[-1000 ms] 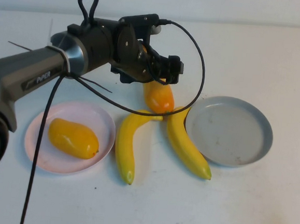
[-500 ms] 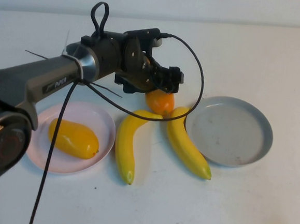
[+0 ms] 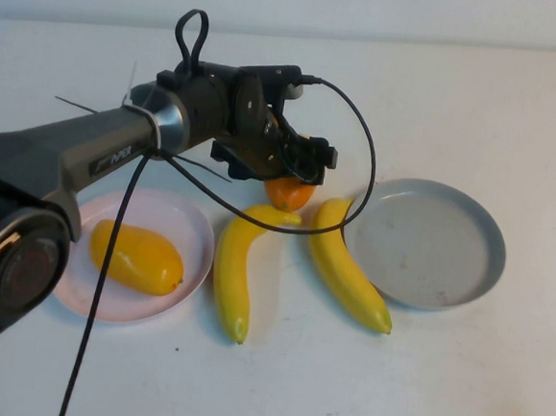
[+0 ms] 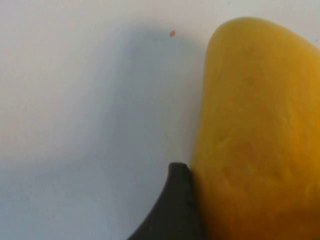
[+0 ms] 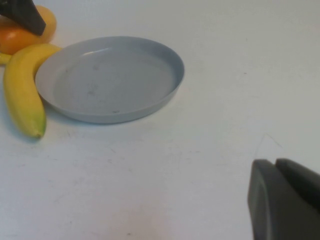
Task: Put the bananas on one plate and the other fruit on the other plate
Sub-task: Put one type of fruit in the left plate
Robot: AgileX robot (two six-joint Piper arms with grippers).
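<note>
The left gripper (image 3: 296, 166) is down low in the upper middle of the high view, right on top of an orange-yellow mango (image 3: 287, 191) that lies on the white worktop (image 3: 457, 376), just above the tips of the two bananas. Its jaws stand apart around the mango, and the left wrist view shows one dark fingertip (image 4: 175, 210) pressed against the fruit's side; whether the fruit is truly gripped I cannot tell. The left banana (image 3: 234, 267) curves down the centre of the frame beside the pale pink plate (image 3: 186, 215), and the right banana (image 3: 346, 268) slants toward the lower right, its upper end just beside the rim of the grey-blue plate (image 3: 474, 281). The two bananas meet near their tops, right below the mango. On the pink plate at lower left lies the second mango (image 3: 136, 256). The grey-blue plate at right centre holds nothing. The right gripper (image 5: 285, 200) shows only as a dark shape in the lower right corner of its own wrist view, jaws clenched shut on nothing, hanging well apart from the grey-blue plate and the banana beside it.
</note>
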